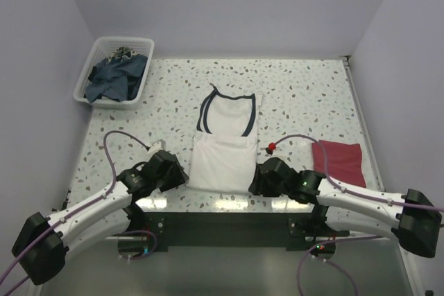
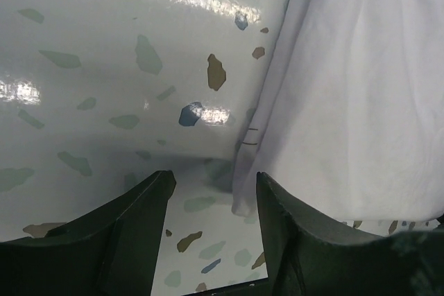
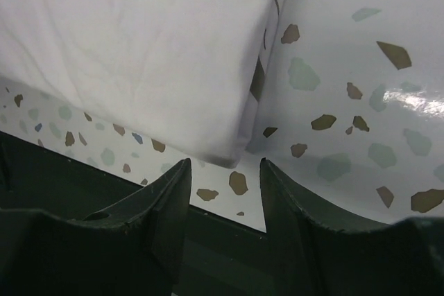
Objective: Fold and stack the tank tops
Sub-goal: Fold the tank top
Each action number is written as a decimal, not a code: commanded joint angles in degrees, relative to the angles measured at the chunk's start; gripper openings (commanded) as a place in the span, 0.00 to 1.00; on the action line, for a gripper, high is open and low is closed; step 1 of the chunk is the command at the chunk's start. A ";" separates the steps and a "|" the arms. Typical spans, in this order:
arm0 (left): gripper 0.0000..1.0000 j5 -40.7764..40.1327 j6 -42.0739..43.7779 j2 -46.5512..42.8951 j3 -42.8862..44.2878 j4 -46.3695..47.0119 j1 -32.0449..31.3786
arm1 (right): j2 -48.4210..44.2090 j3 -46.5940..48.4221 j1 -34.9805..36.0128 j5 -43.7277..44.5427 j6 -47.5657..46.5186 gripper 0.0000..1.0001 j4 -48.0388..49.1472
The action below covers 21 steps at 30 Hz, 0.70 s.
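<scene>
The white tank top (image 1: 225,145) with navy trim lies flat in the middle of the table, its neck toward the far side. A dark red tank top (image 1: 338,161) lies folded at the right. My left gripper (image 1: 182,175) is low at the white top's near left corner. In the left wrist view it (image 2: 215,186) is open, and the white cloth's (image 2: 354,102) corner reaches in beside the right finger. My right gripper (image 1: 254,181) is at the near right corner. It (image 3: 225,171) is open too, with the cloth's (image 3: 139,46) corner just ahead of the fingertips.
A white basket (image 1: 96,67) holding dark blue clothes stands at the far left corner. Walls close in the table on three sides. The table's dark front edge (image 3: 229,240) runs just beneath both grippers. A purple cable with a red fitting (image 1: 270,147) arcs over the right arm.
</scene>
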 commanded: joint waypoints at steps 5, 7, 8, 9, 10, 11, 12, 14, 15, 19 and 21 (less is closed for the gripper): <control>0.58 3.54 0.38 0.41 -1.69 0.63 -1.52 | 5.15 -2.46 3.66 4.54 6.20 0.46 3.55; 0.58 3.63 0.91 0.24 -1.60 0.72 -1.78 | 4.53 -3.78 3.75 5.07 7.35 0.46 4.17; 0.58 3.97 1.17 0.32 -1.34 0.72 -1.78 | 4.44 -4.92 3.75 5.25 7.61 0.46 4.43; 0.58 4.06 1.52 0.50 -1.16 0.63 -1.78 | 4.44 -5.45 3.75 4.99 7.88 0.45 5.04; 0.57 4.15 1.70 0.59 -0.72 0.55 -1.87 | 4.62 -5.72 3.75 4.81 7.88 0.43 5.39; 0.58 4.15 1.88 0.50 -0.46 0.11 -1.96 | 4.97 -6.16 3.75 4.46 7.88 0.40 5.66; 0.58 4.24 2.05 0.24 -0.11 0.02 -2.05 | 5.67 -6.16 3.75 4.11 7.79 0.36 6.27; 0.58 4.24 2.49 -0.99 0.77 -1.12 -2.05 | 6.11 -6.16 3.75 3.76 7.44 0.33 6.54; 0.58 4.24 2.58 -1.43 1.21 -1.65 -2.14 | 6.11 -6.07 3.75 3.84 7.35 0.32 6.45; 0.58 3.80 3.72 -4.07 2.97 -2.88 -2.14 | 4.97 -5.90 3.66 3.84 7.26 0.19 5.49; 0.58 4.41 4.07 -3.72 2.54 -1.92 -2.14 | 4.27 -5.64 3.75 3.84 7.26 0.21 4.70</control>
